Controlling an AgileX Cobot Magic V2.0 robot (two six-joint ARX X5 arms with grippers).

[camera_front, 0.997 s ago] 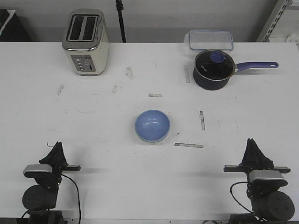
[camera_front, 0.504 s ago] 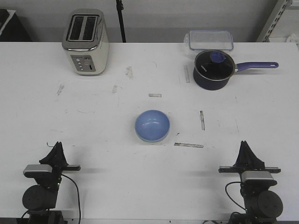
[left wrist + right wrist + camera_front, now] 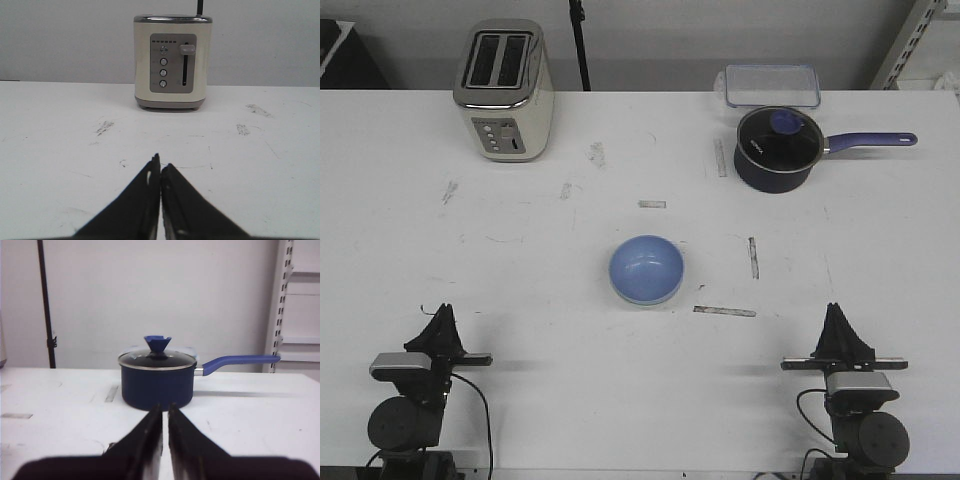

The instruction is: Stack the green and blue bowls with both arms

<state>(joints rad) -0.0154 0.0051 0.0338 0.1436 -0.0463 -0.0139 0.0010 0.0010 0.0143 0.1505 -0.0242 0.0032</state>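
Note:
The light blue bowl (image 3: 646,268) sits upright in the middle of the white table (image 3: 540,260). A thin paler rim shows under its near edge; I cannot tell whether that is the green bowl, which shows nowhere else. My left gripper (image 3: 442,312) rests near the front left edge, shut and empty, and points at the toaster in the left wrist view (image 3: 160,167). My right gripper (image 3: 836,312) rests near the front right edge, its jaws together with nothing between them, and points at the saucepan in the right wrist view (image 3: 165,407). Both are far from the bowl.
A cream toaster (image 3: 504,90) stands at the back left, also in the left wrist view (image 3: 172,62). A dark blue lidded saucepan (image 3: 775,150) with a long handle stands at the back right, also in the right wrist view (image 3: 156,382). A clear lidded container (image 3: 772,85) lies behind it.
My right arm has shifted a little to the left along the front edge. The left arm and the bowl have not moved.

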